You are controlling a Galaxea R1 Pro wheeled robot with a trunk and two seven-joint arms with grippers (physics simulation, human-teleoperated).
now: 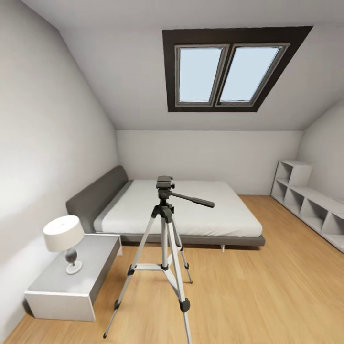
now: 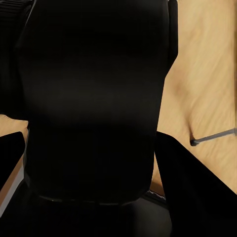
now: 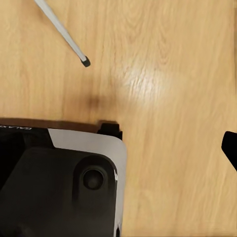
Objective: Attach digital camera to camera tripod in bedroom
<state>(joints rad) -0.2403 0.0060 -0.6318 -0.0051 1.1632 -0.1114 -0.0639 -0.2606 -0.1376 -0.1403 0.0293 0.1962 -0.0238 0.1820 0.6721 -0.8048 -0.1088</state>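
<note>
currently one camera tripod stands upright on the light wood floor in the bedroom, head view centre, between the robot and the bed. three silver legs spread out, black feet on the floor, one black head on top with one long pan handle sticking out toward the shelf side. head plate is bare.

counts in head view: one bed with grey headboard, one low white side cabinet just beside it, one lamp on that cabinet, one double skylight with two panes, one run of white cube shelves along the right wall.

left wrist view: mostly the black digital camera, a strip of floor, and one thin grey tripod leg end resting on the floor. fingers apart, holding the camera between them.

right wrist view: floor, one tripod leg tip with black foot, plus the robot's black-and-white base. one dark sliver at the frame edge, finger state can't be told.
</note>
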